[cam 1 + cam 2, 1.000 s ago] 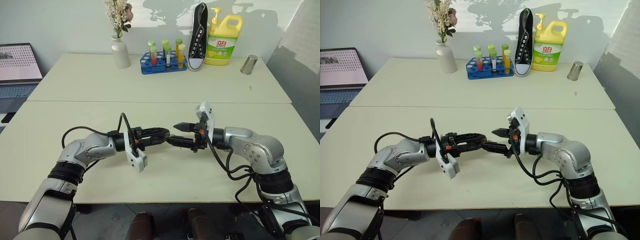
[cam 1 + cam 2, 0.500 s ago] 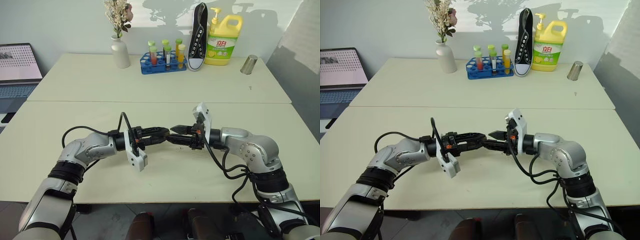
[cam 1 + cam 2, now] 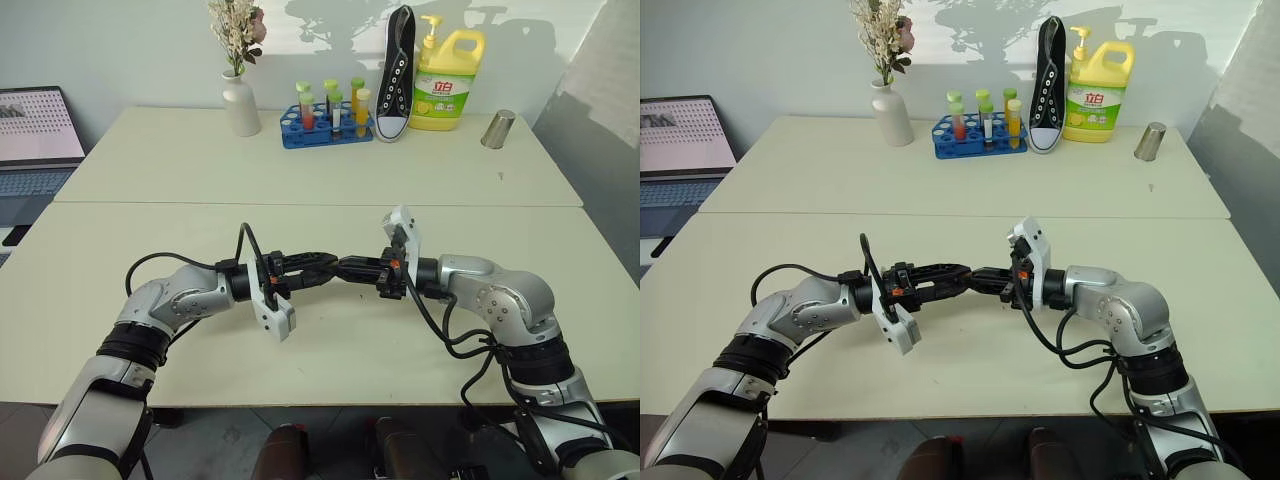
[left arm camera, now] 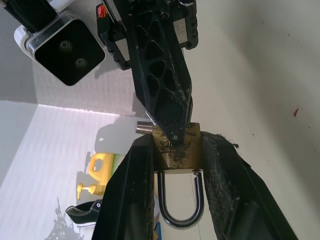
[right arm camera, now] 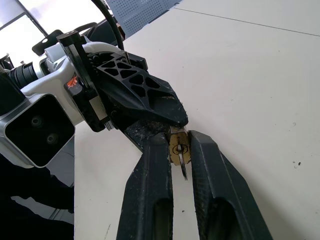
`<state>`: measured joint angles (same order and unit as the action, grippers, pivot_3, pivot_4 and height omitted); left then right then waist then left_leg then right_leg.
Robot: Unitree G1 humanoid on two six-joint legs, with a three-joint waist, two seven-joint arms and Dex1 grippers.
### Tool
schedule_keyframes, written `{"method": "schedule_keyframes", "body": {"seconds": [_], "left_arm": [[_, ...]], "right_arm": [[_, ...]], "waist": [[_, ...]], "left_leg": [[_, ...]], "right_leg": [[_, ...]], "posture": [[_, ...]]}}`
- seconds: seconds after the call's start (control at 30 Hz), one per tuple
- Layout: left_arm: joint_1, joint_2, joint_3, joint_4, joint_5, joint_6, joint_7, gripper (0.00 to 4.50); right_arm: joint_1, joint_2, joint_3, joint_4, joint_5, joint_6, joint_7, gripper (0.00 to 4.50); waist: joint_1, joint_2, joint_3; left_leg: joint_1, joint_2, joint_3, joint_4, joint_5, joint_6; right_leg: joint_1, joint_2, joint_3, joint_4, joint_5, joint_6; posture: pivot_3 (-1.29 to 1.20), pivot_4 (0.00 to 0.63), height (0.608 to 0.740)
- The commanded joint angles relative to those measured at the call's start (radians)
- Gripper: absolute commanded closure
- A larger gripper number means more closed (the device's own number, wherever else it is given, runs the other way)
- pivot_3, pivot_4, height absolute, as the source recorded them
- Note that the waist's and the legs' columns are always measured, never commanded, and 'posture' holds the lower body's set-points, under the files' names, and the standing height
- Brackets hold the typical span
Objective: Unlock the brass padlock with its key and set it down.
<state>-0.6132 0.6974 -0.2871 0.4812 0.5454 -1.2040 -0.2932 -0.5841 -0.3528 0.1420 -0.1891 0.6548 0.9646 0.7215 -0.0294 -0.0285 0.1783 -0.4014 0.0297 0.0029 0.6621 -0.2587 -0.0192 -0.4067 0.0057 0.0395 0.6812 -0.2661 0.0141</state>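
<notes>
left wrist view shows the left gripper (image 4: pixel 177 165) clamping the brass padlock (image 4: pixel 177 148), shackle exposed; right wrist view shows the right gripper (image 5: pixel 180 162) nearly closed around the padlock's body at its keyhole above the table (image 3: pixel 330 350).

Brass padlock (image 4: pixel 177 150) sides hidden by left pincer (image 4: pixel 176 190) fingers; key (image 5: pixel 182 167) mostly hidden.

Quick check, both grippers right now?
Left gripper: shut on the brass padlock.
Right gripper: fingers closed on the padlock's body.
</notes>
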Motion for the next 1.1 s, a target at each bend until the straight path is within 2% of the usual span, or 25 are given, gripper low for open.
{"method": "schedule_keyframes", "body": {"seconds": [0.03,0.07,0.13,0.43,0.57,0.67,0.87,0.97,1.03,1.1], "left_arm": [[-0.001,0.008,-0.038,-0.002,-0.113,-0.011,-0.044,3.53],[0.000,0.009,-0.042,-0.001,-0.131,-0.009,-0.054,3.53],[0.004,0.012,-0.045,-0.004,-0.157,-0.006,-0.071,2.80],[0.056,0.046,-0.031,-0.060,-0.210,-0.006,-0.116,0.03],[0.095,0.092,-0.021,-0.119,-0.286,0.031,-0.148,0.00],[0.119,0.136,-0.022,-0.165,-0.340,0.052,-0.187,0.64],[0.132,0.179,0.011,-0.230,-0.602,0.254,-0.308,2.58],[0.115,0.173,0.031,-0.246,-0.654,0.295,-0.360,3.61],[0.112,0.146,0.032,-0.287,-0.775,0.461,-0.424,4.31],[0.109,0.117,0.012,-0.335,-0.897,0.704,-0.507,4.50]], "right_arm": [[-0.031,-0.001,-0.013,-0.011,0.003,-0.017,0.013,4.34],[-0.030,-0.001,-0.013,-0.011,0.002,-0.018,0.014,4.34],[-0.029,0.000,-0.014,-0.010,-0.002,-0.019,0.016,4.34],[-0.023,-0.011,-0.029,0.003,-0.017,-0.037,0.011,4.34],[-0.013,-0.034,-0.041,0.017,-0.033,-0.060,0.012,4.34],[-0.003,-0.066,-0.045,0.013,-0.049,-0.084,0.025,4.34],[0.026,-0.133,-0.047,-0.063,-0.055,-0.116,0.052,4.34],[0.035,-0.152,-0.046,-0.087,-0.057,-0.128,0.059,4.34],[0.041,-0.161,-0.047,-0.108,-0.050,-0.131,0.061,4.34],[0.046,-0.168,-0.048,-0.139,-0.040,-0.134,0.068,4.34]], "waist": [[0.000,0.000,0.000],[0.000,0.000,0.000],[0.000,0.000,0.000],[0.000,0.000,0.000],[-0.001,0.000,0.000],[-0.001,0.000,0.000],[-0.002,0.000,0.000],[-0.001,0.000,0.000],[-0.001,0.000,0.000],[-0.002,0.000,0.000]], "left_leg": [[0.000,0.000,0.000,0.000,0.000,0.000],[0.000,0.000,0.000,0.000,0.000,0.000],[0.000,0.000,0.000,0.000,0.000,0.000],[0.000,0.000,0.000,0.000,0.000,0.000],[0.000,0.000,0.000,0.000,0.000,0.000],[0.000,0.000,0.000,0.000,0.000,0.000],[0.000,0.000,0.000,0.000,0.000,0.000],[0.000,0.000,0.000,0.000,0.000,0.000],[0.000,0.000,0.000,0.000,0.000,0.000],[0.000,0.000,0.000,0.000,0.000,0.000]], "right_leg": [[0.000,0.000,0.000,0.000,0.000,0.000],[0.000,0.000,0.000,0.000,0.000,0.000],[0.000,0.000,0.000,0.000,0.000,0.000],[0.000,0.000,0.000,0.000,0.000,0.000],[0.000,0.000,0.001,0.000,0.000,0.000],[0.000,0.000,0.001,0.000,0.000,0.000],[0.000,0.000,0.001,0.000,0.000,0.000],[0.000,0.000,0.000,0.000,0.000,0.000],[0.000,0.001,0.000,0.000,0.000,0.000],[0.000,0.001,0.000,0.000,0.000,0.000]], "posture": [[0.00,0.150,0.740],[0.00,0.150,0.740],[0.00,0.150,0.740],[0.00,0.150,0.740],[0.00,0.150,0.740],[0.00,0.150,0.740],[0.00,0.150,0.740],[0.00,0.150,0.740],[0.00,0.150,0.740],[0.00,0.150,0.740]]}}
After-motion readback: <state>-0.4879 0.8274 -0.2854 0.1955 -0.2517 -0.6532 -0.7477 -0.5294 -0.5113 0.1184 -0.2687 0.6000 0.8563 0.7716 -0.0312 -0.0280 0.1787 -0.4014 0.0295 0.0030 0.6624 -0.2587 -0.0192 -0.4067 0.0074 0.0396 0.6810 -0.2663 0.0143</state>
